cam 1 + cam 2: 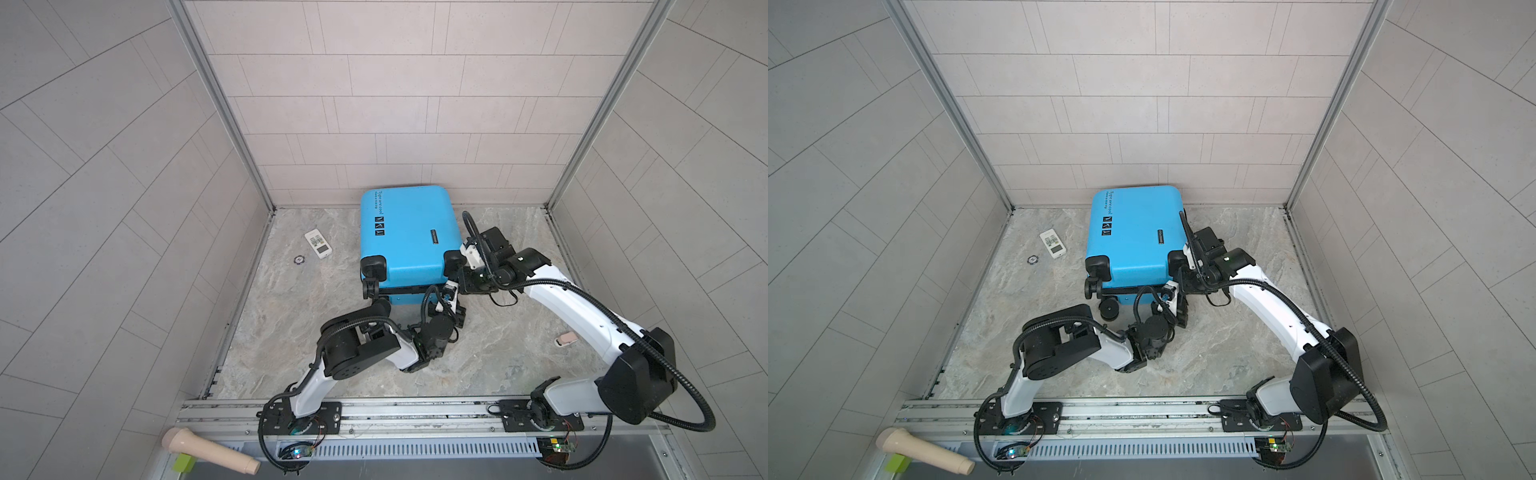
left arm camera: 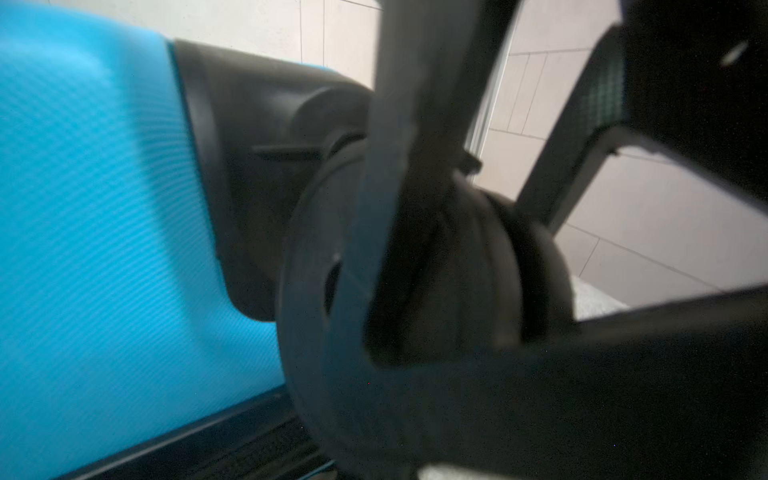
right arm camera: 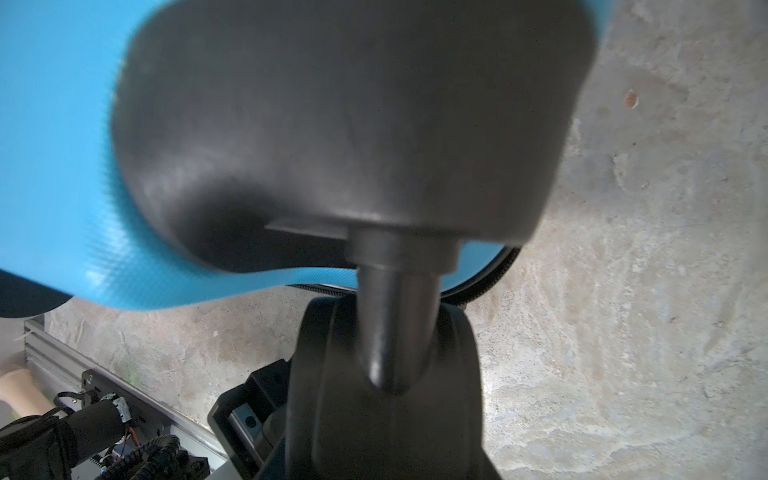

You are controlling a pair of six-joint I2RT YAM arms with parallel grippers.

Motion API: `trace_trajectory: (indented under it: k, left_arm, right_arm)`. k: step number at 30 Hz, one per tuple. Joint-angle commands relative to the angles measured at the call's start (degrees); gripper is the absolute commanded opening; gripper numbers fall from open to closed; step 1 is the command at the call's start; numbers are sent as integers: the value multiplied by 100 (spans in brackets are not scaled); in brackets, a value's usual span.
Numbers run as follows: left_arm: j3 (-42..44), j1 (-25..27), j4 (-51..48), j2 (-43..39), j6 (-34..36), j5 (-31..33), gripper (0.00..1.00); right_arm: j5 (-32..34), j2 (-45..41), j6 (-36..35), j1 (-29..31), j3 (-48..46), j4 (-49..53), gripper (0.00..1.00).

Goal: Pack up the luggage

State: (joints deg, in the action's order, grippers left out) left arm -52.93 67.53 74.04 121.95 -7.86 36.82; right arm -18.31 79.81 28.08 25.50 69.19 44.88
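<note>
The luggage [image 1: 409, 237] lies closed at the back of the table [image 1: 519, 332], wheels toward the arms, its contents hidden. The left gripper [image 1: 453, 309], fingers fully closed, sits beside its near right wheel. Whether the right gripper [image 1: 462, 277] grips the upper wheel cannot be told.

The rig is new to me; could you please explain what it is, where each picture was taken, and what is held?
Two robot arms stand on a rail at the near edge of a marble table. Both top views look down from overhead; each wrist view comes from a camera on an arm. A blue suitcase lies flat, lid down, a white remote and a small round token beside it. Both grippers reach its near right corner: the left gripper is shut beside a wheel; whether the right gripper holds anything is unclear.
</note>
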Motion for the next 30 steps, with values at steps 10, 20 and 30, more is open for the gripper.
trace_trajectory:
  k: [10,20,30]
  left_arm:
    - [-94,643,271,-222,230,-413,46]
    - [1579,1205,-796,-2269,598,1135,100]
    - [57,980,-7907,-4950,-1062,1872,100]
  right_arm:
    - [-429,-180,-344,187,172,-591,3]
    - [-227,-542,-483,-225,356,-231,77]
    - [-224,-1248,-612,-1582,-353,-268,87]
